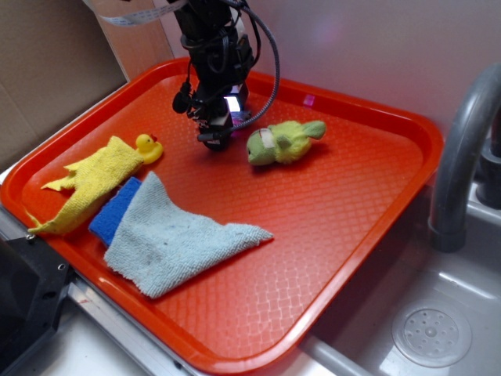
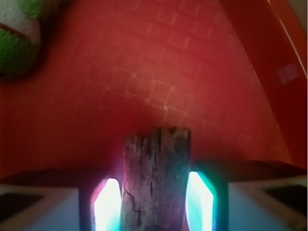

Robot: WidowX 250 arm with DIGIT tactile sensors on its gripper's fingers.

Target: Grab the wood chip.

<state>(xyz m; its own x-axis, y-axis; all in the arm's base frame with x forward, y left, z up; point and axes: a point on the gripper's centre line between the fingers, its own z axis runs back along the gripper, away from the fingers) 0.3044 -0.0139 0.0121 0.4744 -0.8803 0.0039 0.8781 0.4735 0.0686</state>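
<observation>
While the yellow cloth [image 1: 90, 184], blue sponge [image 1: 113, 211], grey-blue towel [image 1: 172, 239] and rubber duck [image 1: 148, 147] lay at the left of the red tray [image 1: 376, 227], the gripper [image 1: 218, 133] stood low over the far middle. In the wrist view the wood chip [image 2: 155, 180] sat between the two fingers [image 2: 107, 202], the jaws apparently clenched on it. The green plush toy [image 1: 282, 142] lay just right. A good grasp called for a firm hold and a straight, vertical lift.
</observation>
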